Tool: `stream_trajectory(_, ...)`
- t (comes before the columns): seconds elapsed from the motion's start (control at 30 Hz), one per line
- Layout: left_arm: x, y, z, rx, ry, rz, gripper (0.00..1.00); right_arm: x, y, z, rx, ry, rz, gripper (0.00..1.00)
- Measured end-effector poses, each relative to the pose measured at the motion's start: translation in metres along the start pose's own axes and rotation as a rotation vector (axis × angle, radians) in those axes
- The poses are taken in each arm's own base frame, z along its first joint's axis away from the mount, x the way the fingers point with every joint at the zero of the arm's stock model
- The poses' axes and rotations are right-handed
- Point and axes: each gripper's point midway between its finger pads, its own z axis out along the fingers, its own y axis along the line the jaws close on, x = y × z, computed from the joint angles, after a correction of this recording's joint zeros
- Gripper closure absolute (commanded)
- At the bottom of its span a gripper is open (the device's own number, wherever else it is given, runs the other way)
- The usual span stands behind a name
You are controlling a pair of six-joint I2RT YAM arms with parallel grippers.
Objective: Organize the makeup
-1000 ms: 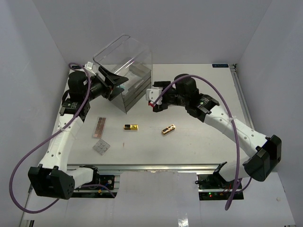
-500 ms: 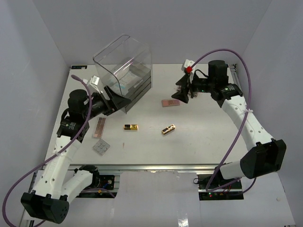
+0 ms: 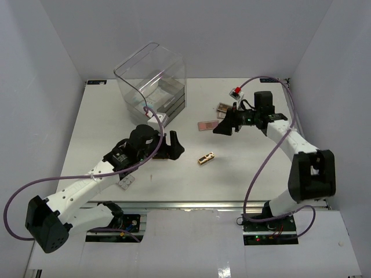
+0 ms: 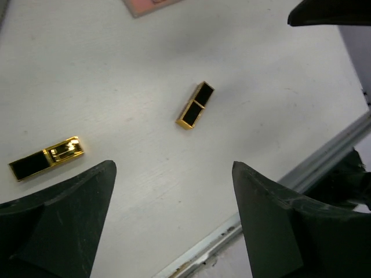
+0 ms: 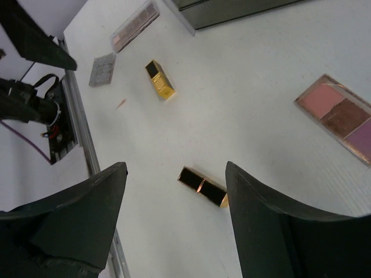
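Note:
My left gripper (image 3: 174, 145) is open and empty, well above the middle of the table. In its wrist view (image 4: 174, 165) two gold-black cases lie ahead of it, one in the middle (image 4: 195, 105) and one at the left (image 4: 46, 157). My right gripper (image 3: 222, 127) is open and empty, beside a pink palette (image 3: 207, 125). Its wrist view (image 5: 177, 165) shows a gold-black case (image 5: 203, 186) between the fingers but below them, the pink palette (image 5: 342, 116), another gold case (image 5: 159, 80), the grey square palette (image 5: 103, 69) and a brown palette (image 5: 135, 24).
The clear acrylic drawer box (image 3: 153, 81) stands at the back left, with flat pale items inside. Another small palette (image 3: 223, 108) lies behind my right gripper. The metal rail of the table's front edge (image 3: 191, 205) runs close to my left arm.
My left arm has swung from the drawer box down to the middle of the table. My right arm has pulled back to the right, with the pink palette lying on the table beside it.

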Motion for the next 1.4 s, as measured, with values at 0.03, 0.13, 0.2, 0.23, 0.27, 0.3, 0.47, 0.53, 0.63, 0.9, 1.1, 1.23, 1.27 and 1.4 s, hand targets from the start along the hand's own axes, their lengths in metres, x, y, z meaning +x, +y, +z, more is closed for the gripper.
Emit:
stream_trajectory(0.03,0.002,0.008,-0.004,-0.030,-0.016,0.006,0.02,0.000,-0.012,0.009,0.011,0.012,0.038,0.26)
stream_trajectory(0.13,0.003,0.025,-0.023,-0.094,-0.083,0.000,0.02,0.000,-0.045,0.043,0.041,0.050,0.137,0.26)
stream_trajectory(0.2,0.004,0.032,-0.037,-0.116,-0.133,-0.020,0.02,-0.006,-0.063,0.070,0.047,0.062,0.172,0.27)
stream_trajectory(0.23,0.004,0.035,-0.043,-0.125,-0.156,-0.036,0.02,-0.009,-0.070,0.084,0.046,0.067,0.190,0.27)
stream_trajectory(0.27,0.003,0.038,-0.048,-0.134,-0.178,-0.059,0.02,-0.011,-0.074,0.097,0.040,0.073,0.212,0.27)
stream_trajectory(0.3,0.005,0.041,-0.050,-0.146,-0.187,-0.081,0.02,-0.017,-0.080,0.112,0.034,0.064,0.220,0.27)
stream_trajectory(0.47,0.020,0.056,-0.056,-0.206,-0.204,-0.195,0.02,-0.042,-0.092,0.174,-0.026,0.014,0.294,0.32)
stream_trajectory(0.53,0.029,0.062,-0.056,-0.226,-0.197,-0.231,0.02,-0.053,-0.096,0.193,-0.053,-0.026,0.324,0.34)
stream_trajectory(0.63,0.039,0.068,-0.056,-0.247,-0.199,-0.283,0.02,-0.063,-0.098,0.213,-0.086,-0.066,0.381,0.35)
stream_trajectory(0.9,0.045,0.074,-0.065,-0.245,-0.251,-0.381,0.02,-0.080,-0.095,0.233,-0.102,-0.136,0.479,0.51)
stream_trajectory(1.1,0.042,0.075,-0.071,-0.243,-0.279,-0.412,0.02,-0.087,-0.091,0.239,-0.115,-0.171,0.519,0.69)
stream_trajectory(1.23,0.044,0.076,-0.071,-0.242,-0.283,-0.427,0.02,-0.083,-0.094,0.243,-0.119,-0.178,0.554,0.72)
stream_trajectory(1.27,0.045,0.076,-0.071,-0.243,-0.282,-0.431,0.02,-0.082,-0.094,0.244,-0.120,-0.181,0.558,0.73)
stream_trajectory(1.4,0.051,0.078,-0.070,-0.246,-0.277,-0.448,0.02,-0.077,-0.092,0.247,-0.125,-0.184,0.570,0.77)
